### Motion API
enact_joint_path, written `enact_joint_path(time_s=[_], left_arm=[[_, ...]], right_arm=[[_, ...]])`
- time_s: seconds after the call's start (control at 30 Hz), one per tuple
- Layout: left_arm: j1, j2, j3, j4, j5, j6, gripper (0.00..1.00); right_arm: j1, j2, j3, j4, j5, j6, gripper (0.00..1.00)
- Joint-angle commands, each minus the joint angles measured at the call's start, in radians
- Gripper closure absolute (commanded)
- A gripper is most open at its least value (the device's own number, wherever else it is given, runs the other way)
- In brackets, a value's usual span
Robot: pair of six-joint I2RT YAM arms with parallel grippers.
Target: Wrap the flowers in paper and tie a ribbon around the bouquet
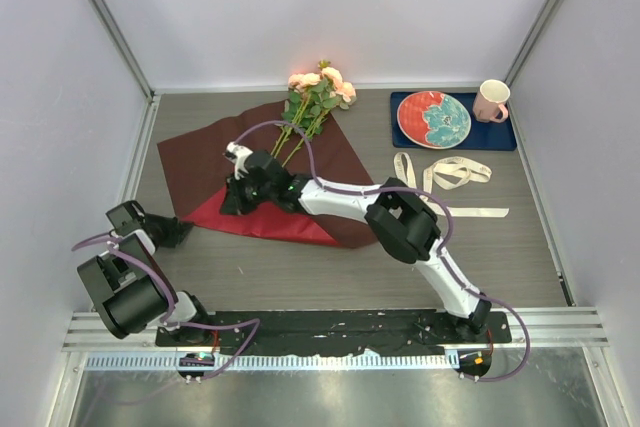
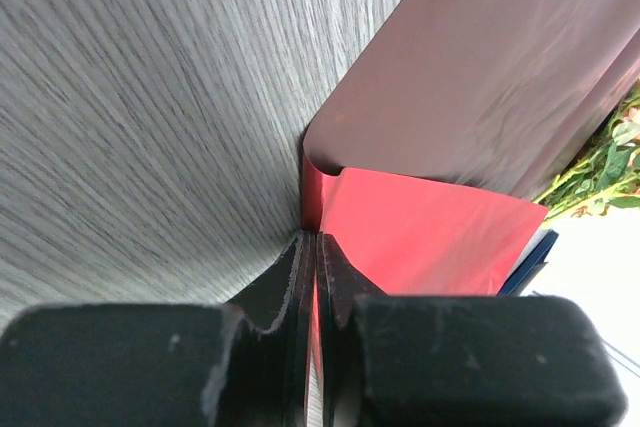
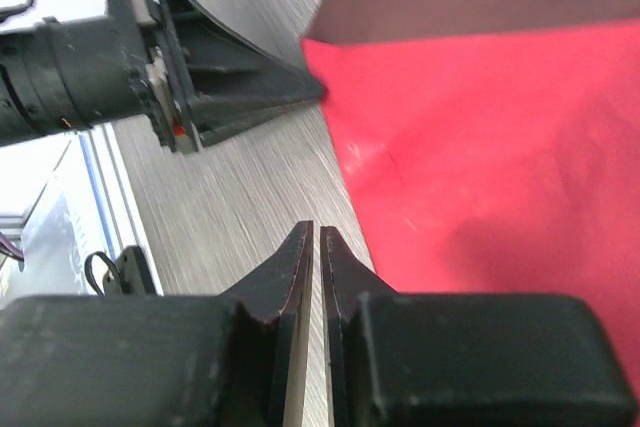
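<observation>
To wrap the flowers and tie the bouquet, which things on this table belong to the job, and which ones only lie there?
Belong to the job:
- the flowers
- the paper, dark red, under the stems
- the ribbon, loose on the table

Only lying about:
- the plate
- the mug
- the blue mat under both

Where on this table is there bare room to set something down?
Bare table runs along the near edge, between the paper and the base plate, and at the near right, in front of the ribbon. The far side is crowded: flowers, blue mat with plate and mug.
</observation>
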Motion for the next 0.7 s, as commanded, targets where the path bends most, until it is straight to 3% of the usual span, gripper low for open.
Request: enact_joint_path(time_s=[0.0, 0.13, 0.27, 0.5, 0.67], left_arm=[[-0.003, 0.019, -0.028, -0.074, -0.055, 0.044, 0.93], [-0.003, 0.014, -0.025, -0.097, -0.053, 0.053, 1.0], [-0.003, 0.008, -0.031, -0.121, -0.033, 0.057, 1.0], [-0.027, -0.106, -0.089, -0.184, -0.068, 0.007, 1.0], [-0.118, -0.254, -0.098, -0.322, -0.168, -0.065, 1.0]], right_arm=[[0.027, 0.094, 0.166, -0.066, 0.022, -0.037, 0.86], [0.043, 0.17, 0.276, -0.131, 0.035, -0.063, 0.9], [0.056, 0.223, 0.367, -0.173, 0.059, -0.123, 0.96], [0.064, 0.229, 0.355, -0.191, 0.087, -0.131, 1.0], [0.066, 0.162, 0.275, -0.201, 0.104, -0.137, 1.0]])
